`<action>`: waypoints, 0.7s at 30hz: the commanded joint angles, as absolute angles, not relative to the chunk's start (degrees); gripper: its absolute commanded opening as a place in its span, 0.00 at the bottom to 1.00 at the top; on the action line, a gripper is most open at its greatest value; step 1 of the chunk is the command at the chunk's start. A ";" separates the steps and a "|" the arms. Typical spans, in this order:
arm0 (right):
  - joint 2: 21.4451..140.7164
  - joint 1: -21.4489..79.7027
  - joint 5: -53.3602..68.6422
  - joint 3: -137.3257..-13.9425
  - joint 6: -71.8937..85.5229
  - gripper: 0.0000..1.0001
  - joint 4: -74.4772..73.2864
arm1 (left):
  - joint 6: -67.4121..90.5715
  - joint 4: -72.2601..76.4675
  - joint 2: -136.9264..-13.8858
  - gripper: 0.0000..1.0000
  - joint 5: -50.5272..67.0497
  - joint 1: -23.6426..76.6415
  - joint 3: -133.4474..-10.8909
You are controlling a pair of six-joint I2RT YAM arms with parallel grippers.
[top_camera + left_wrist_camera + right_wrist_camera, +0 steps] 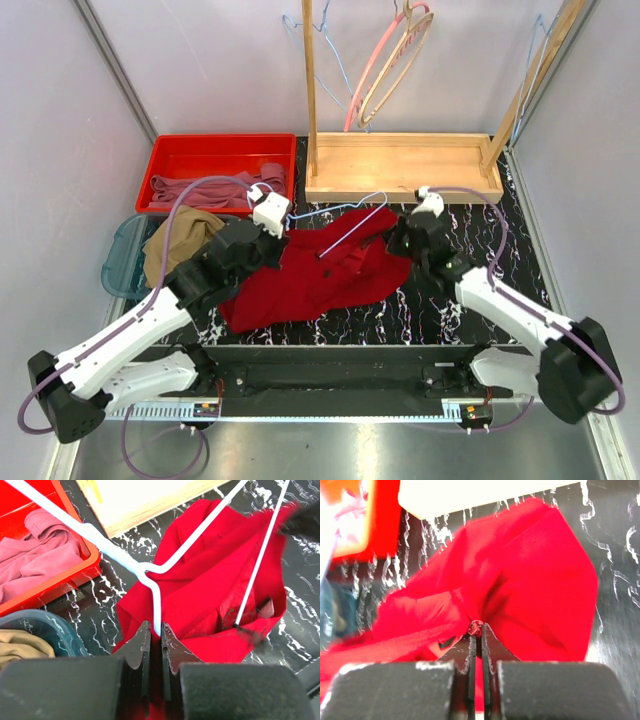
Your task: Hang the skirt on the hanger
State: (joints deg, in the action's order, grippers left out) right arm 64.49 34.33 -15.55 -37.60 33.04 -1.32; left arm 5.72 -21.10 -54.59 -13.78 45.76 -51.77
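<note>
Tan and crumpled, a cloth [180, 240] is lying in a teal bin [118, 262], well to the left of the wooden tray [400, 185] in the overhead view. The skirt, a dark red garment [310, 275], is spreading over the marbled mat just in front of that tray, with the light-blue wire hanger [350, 233] lying across its upper part. The left gripper [283, 222] is sitting at the garment's left edge, near the tray's front-left corner. The right gripper [400, 235] is sitting at the garment's right edge, just in front of the tray.

From the left wrist, the left gripper [156, 630] is pinching the hanger [157, 605] by its wire, jaws nearly together. The red garment [210, 590] is lying below the tray [145, 500], and the tan cloth is showing at the lower left in the bin [70, 630], far from the tray.

From the right wrist, the right gripper [477, 630] is nipping a small fold of the red garment [530, 590] between closed jaws, with the overexposed tray [470, 495] just beyond the cloth.
</note>
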 commanded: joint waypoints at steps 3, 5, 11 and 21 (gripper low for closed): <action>74.96 25.84 -3.18 -54.54 33.58 0.00 -7.27 | 6.42 -17.66 -50.45 0.00 -13.45 45.53 -51.24; 78.21 25.14 -1.15 -58.25 33.14 0.00 -10.18 | 6.07 -17.75 -50.80 0.00 -14.06 45.61 -51.07; 83.76 20.84 2.11 -70.92 30.94 0.00 -24.50 | 6.24 -17.84 -52.56 0.00 -17.31 45.97 -51.50; 84.90 17.05 -1.65 -80.50 26.28 0.00 -35.68 | 3.43 -19.34 -55.37 0.00 -25.48 48.95 -51.85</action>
State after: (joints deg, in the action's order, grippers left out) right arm 84.31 20.32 5.61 -75.26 29.58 -32.10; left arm 6.42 -17.39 -55.07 -18.20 47.75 -50.98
